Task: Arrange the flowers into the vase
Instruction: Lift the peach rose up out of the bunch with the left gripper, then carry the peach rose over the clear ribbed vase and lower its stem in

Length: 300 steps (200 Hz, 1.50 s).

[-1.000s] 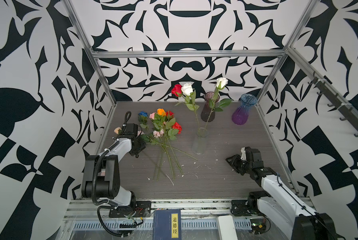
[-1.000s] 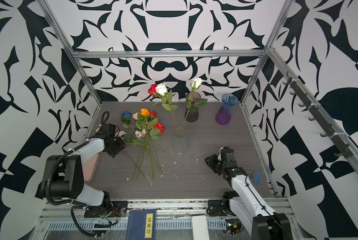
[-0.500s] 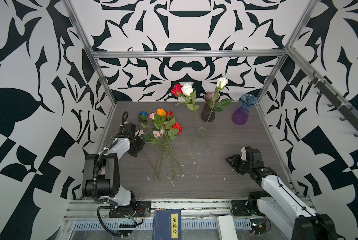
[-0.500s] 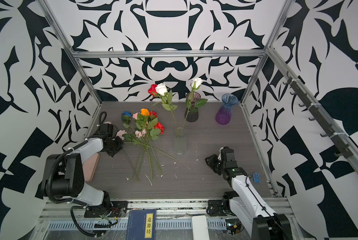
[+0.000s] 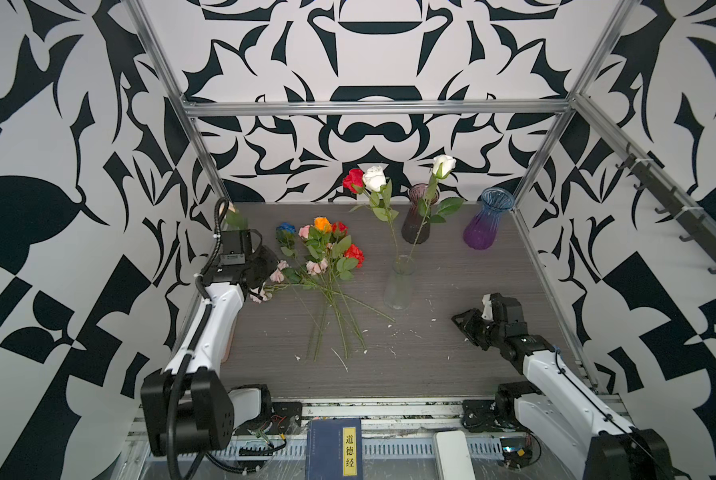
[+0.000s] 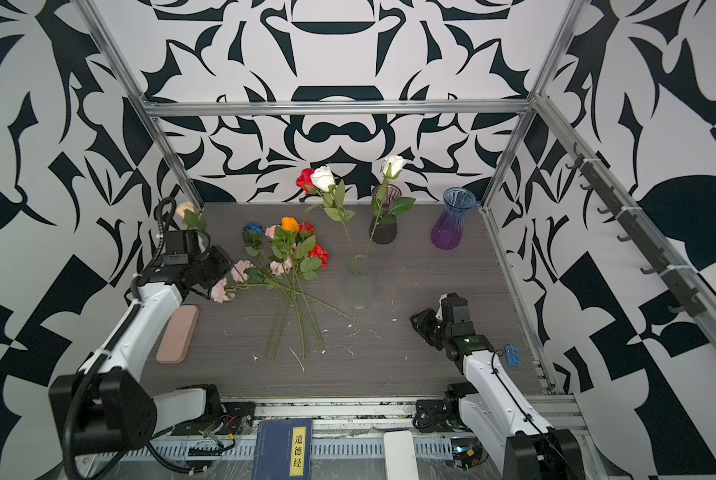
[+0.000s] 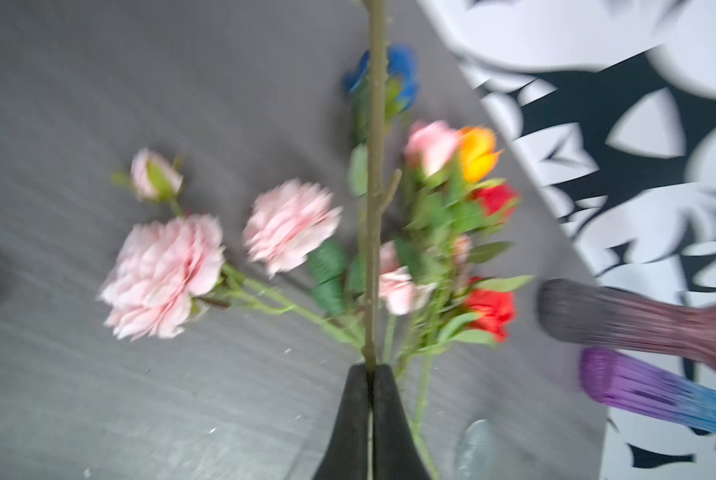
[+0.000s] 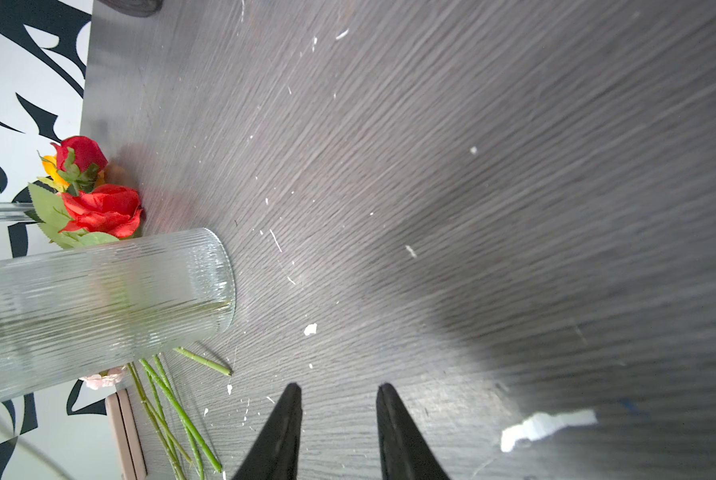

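Left gripper (image 7: 371, 368) clenched on a thin green plastic stem (image 7: 375, 124), probably light and bendy, best held mid-stem; other mixed-colour artificial flowers (image 5: 339, 249) lie on the grey wood-grain table (image 5: 451, 270) beside the clear ribbed glass vase (image 5: 398, 286); right gripper (image 8: 337, 395) parted, empty.

Bare table (image 5: 451, 266) right of the clear vase (image 5: 398, 286); flowers (image 5: 327, 266) crowd its left.

Both top views are bright, evenly lit and sharp, with faint shadows. The left wrist view is smeared by motion blur: pink blooms (image 7: 160, 274) beyond the left fingers (image 7: 354, 419) look soft, the stem (image 7: 373, 187) between them clearer. In the right wrist view a broad soft shadow darkens the bench (image 8: 555, 291) ahead of the right fingers (image 8: 279, 436).
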Available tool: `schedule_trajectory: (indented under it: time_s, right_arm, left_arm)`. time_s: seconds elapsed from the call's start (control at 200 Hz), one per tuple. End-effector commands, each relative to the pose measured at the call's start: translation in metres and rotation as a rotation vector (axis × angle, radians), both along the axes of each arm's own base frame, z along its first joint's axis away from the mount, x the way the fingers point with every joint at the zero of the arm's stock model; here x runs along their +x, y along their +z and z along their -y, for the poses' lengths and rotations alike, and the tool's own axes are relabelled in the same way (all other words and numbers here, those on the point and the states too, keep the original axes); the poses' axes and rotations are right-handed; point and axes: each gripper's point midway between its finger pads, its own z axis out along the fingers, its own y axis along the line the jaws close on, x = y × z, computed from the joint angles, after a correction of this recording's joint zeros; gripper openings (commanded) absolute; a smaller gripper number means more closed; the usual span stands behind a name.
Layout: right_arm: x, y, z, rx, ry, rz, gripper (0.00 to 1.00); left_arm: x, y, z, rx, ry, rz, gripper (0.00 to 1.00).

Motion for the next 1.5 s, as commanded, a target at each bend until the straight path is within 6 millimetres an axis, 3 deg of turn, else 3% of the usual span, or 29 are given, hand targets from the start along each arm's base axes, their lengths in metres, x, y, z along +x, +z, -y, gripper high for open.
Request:
schedule_trajectory:
  time_s: [0.0,0.17,0.285,0.415,0.64,0.665,0.745,0.935,1.145,1.495]
  right_arm:
    - [0.007,0.009,0.002,-0.005,-0.01,0.033,0.35]
    - [0.008,0.009,0.002,-0.005,-0.01,0.031,0.34]
    - [0.007,0.009,0.002,-0.005,-0.011,0.032,0.34]
    - [0.008,0.009,0.002,-0.005,-0.011,0.034,0.34]
    - [0.008,0.01,0.002,-0.003,-0.009,0.037,0.34]
    - [0.008,0.01,0.002,-0.004,-0.01,0.036,0.34]
    - [0.007,0.01,0.002,-0.005,-0.008,0.037,0.34]
    - [0.006,0.013,0.004,-0.014,-0.011,0.052,0.34]
    - [0.006,0.014,0.003,-0.013,-0.007,0.054,0.34]
    - [0.007,0.014,0.003,-0.012,-0.002,0.055,0.35]
  left_arm:
    - [-0.003,0.075,0.027,0.051,-0.069,0.182,0.0]
    - [-0.032,0.211,0.086,0.097,-0.2,0.625,0.0]
    - [-0.057,0.274,0.117,0.053,-0.26,0.892,0.0]
    - [-0.062,0.312,0.16,0.053,-0.386,1.034,0.0]
    - [-0.082,0.344,0.258,0.118,-0.613,1.242,0.0]
    - [-0.075,0.333,0.276,0.147,-0.64,1.236,0.0]
    - [-0.071,0.325,0.302,0.178,-0.67,1.246,0.0]
    - [-0.048,0.298,0.336,0.202,-0.702,1.181,0.0]
    - [-0.035,0.276,0.348,0.217,-0.701,1.126,0.0]
    - [-0.024,0.239,0.347,0.229,-0.681,1.022,0.0]
